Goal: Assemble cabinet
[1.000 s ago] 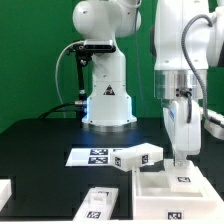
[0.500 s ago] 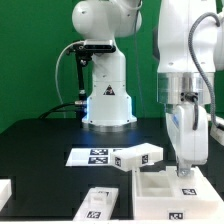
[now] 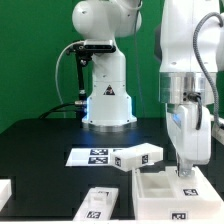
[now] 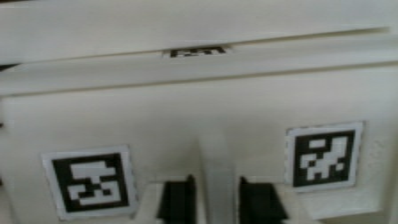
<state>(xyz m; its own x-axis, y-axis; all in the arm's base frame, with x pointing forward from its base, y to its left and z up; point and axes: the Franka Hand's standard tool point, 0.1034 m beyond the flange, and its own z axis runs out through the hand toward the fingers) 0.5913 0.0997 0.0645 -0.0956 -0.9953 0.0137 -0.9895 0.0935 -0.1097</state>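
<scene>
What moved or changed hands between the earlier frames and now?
The end effector came nearer the exterior camera and slightly toward the exterior view's right, over the cabinet box part. No grasp or release shows. The box part and the marker board stayed put.

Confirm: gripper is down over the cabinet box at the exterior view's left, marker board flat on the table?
Wrong side. The exterior view shows the gripper down over the cabinet box at its right, not left. The marker board does lie flat on the table.
</scene>
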